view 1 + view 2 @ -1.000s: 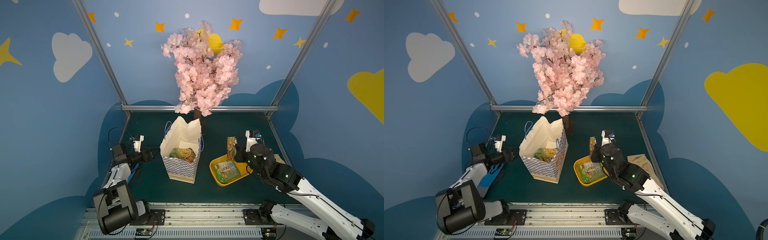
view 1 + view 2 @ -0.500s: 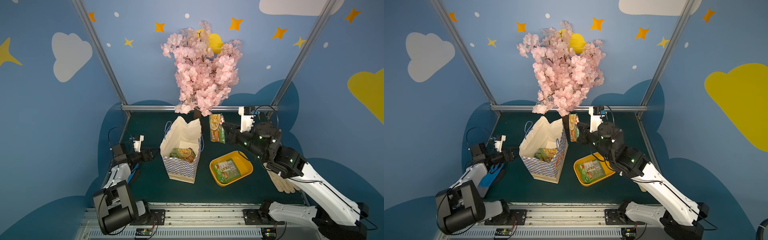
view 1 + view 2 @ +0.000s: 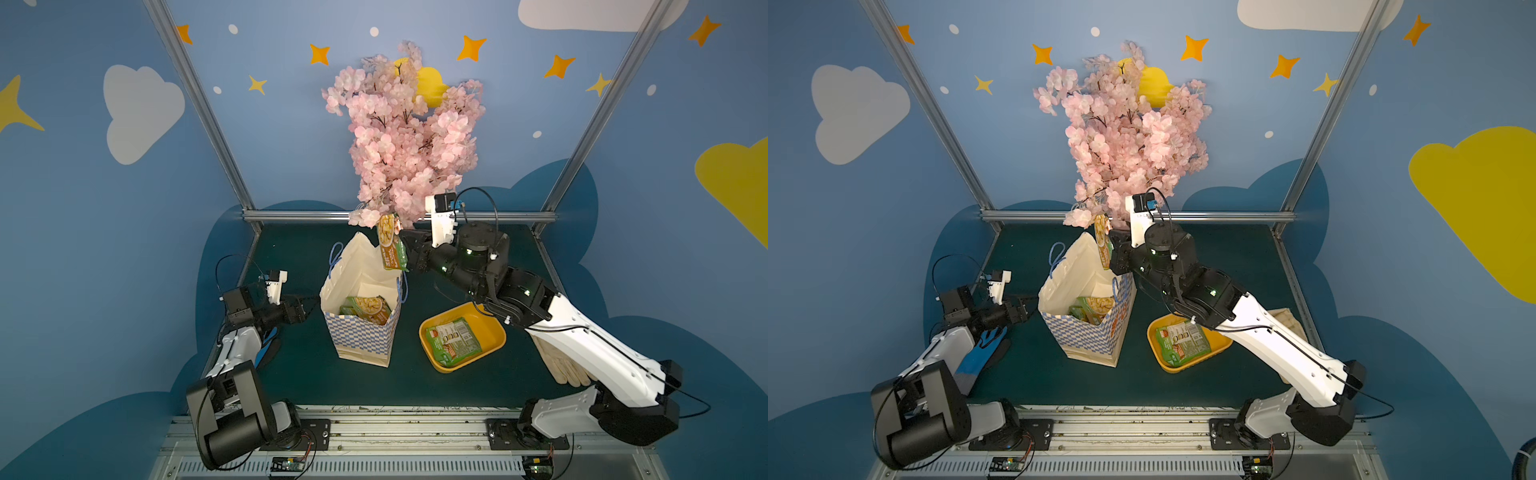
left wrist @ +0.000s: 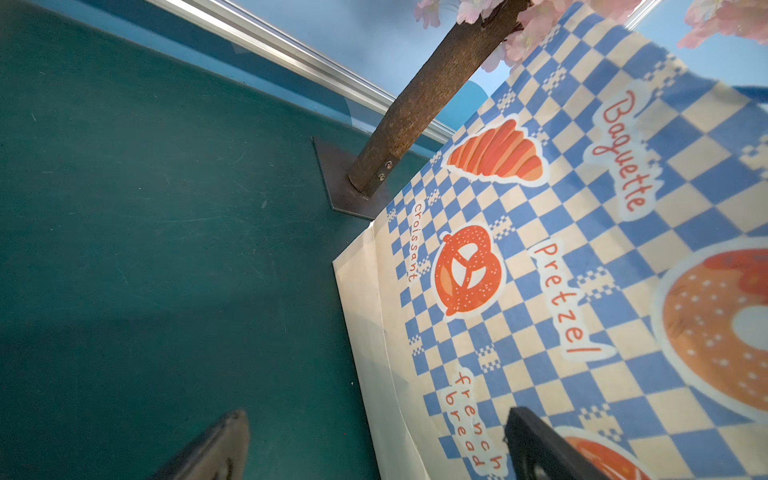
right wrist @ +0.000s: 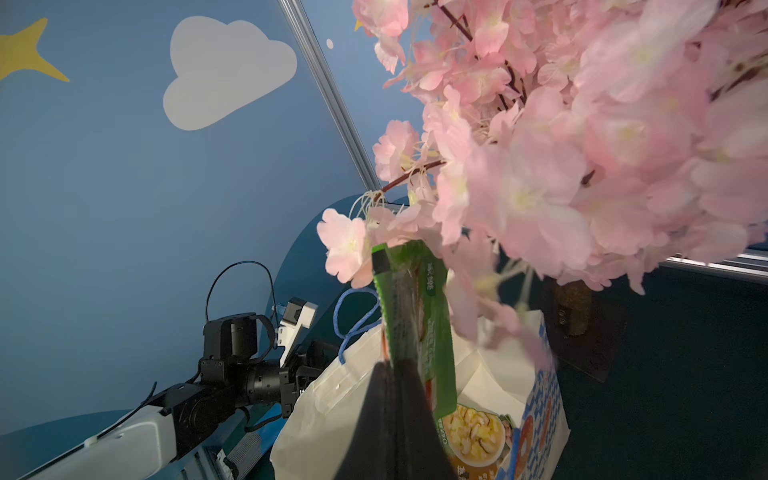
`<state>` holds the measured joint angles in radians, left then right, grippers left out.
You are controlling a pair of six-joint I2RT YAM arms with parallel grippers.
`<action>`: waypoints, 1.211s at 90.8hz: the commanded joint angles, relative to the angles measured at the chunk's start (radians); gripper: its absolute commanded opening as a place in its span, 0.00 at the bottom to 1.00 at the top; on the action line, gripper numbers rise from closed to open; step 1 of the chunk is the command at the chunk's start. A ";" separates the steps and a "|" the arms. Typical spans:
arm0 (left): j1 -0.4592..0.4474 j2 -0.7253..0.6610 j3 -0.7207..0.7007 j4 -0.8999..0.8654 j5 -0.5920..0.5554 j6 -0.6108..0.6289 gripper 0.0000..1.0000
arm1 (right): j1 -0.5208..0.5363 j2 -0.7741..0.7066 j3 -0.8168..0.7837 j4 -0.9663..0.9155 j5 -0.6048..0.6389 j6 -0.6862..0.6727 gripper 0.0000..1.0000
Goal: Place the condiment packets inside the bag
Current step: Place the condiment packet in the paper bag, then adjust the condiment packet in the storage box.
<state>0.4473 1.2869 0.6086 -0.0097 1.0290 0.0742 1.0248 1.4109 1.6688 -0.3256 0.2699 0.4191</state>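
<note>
The blue-and-white checkered bag (image 3: 361,336) (image 3: 1088,336) stands open at the table's middle, its cream inside showing. Condiment packets (image 3: 365,309) (image 3: 1094,305) lie inside it. My right gripper (image 3: 409,249) (image 3: 1113,249) (image 5: 392,374) is shut on a green condiment packet (image 3: 390,245) (image 3: 1102,241) (image 5: 419,316). That packet hangs upright over the bag's far rim and touches the blossoms. Another packet (image 3: 455,340) (image 3: 1183,340) lies in the yellow tray (image 3: 490,332) (image 3: 1177,367). My left gripper (image 3: 309,305) (image 3: 1027,307) (image 4: 374,453) is open, close to the bag's printed side (image 4: 582,291), holding nothing.
A pink blossom tree (image 3: 407,137) (image 3: 1129,137) stands behind the bag, its trunk (image 4: 424,95) bolted to a plate. Branches hang low over the bag's mouth. A blue glove (image 3: 984,353) lies under the left arm. A beige cloth (image 3: 561,365) lies under the right arm.
The right arm has lifted the packet from over the tray and carried it up and left, to above the bag's far rim. The left arm has stayed still.
</note>
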 commanded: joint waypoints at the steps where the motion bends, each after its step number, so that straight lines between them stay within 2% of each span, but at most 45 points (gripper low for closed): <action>1: 0.004 -0.020 -0.015 0.009 0.027 -0.001 1.00 | 0.010 0.039 0.040 0.066 -0.019 0.007 0.00; 16: 0.005 -0.015 -0.014 0.010 0.030 0.000 1.00 | 0.029 0.080 0.078 0.024 -0.013 -0.016 0.00; 22: 0.005 -0.014 -0.013 0.010 0.029 -0.001 1.00 | 0.033 0.078 0.078 0.021 0.003 -0.033 0.14; 32: 0.005 -0.012 -0.013 0.010 0.030 -0.002 1.00 | 0.039 0.064 0.078 0.005 0.024 -0.059 0.31; 41: 0.005 -0.012 -0.013 0.010 0.028 -0.002 1.00 | 0.043 0.043 0.077 -0.021 0.042 -0.084 0.37; 56: 0.005 -0.013 -0.013 0.010 0.027 -0.001 1.00 | 0.054 -0.031 0.038 -0.075 0.084 -0.120 0.40; 75: 0.005 -0.015 -0.015 0.008 0.028 0.001 1.00 | 0.054 -0.233 -0.179 -0.171 0.225 -0.110 0.53; 92: 0.004 -0.012 -0.013 0.008 0.031 -0.001 1.00 | 0.018 -0.371 -0.397 -0.308 0.340 -0.040 0.73; 100: 0.005 -0.012 -0.013 0.009 0.030 -0.001 1.00 | -0.024 -0.406 -0.495 -0.353 0.343 0.014 0.81; 110: 0.005 -0.014 -0.013 0.008 0.026 -0.003 1.00 | -0.095 -0.439 -0.636 -0.341 0.271 0.083 0.88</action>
<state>0.4496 1.2861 0.5995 0.0002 1.0367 0.0734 0.9855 0.9970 1.1324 -0.6052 0.5575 0.4061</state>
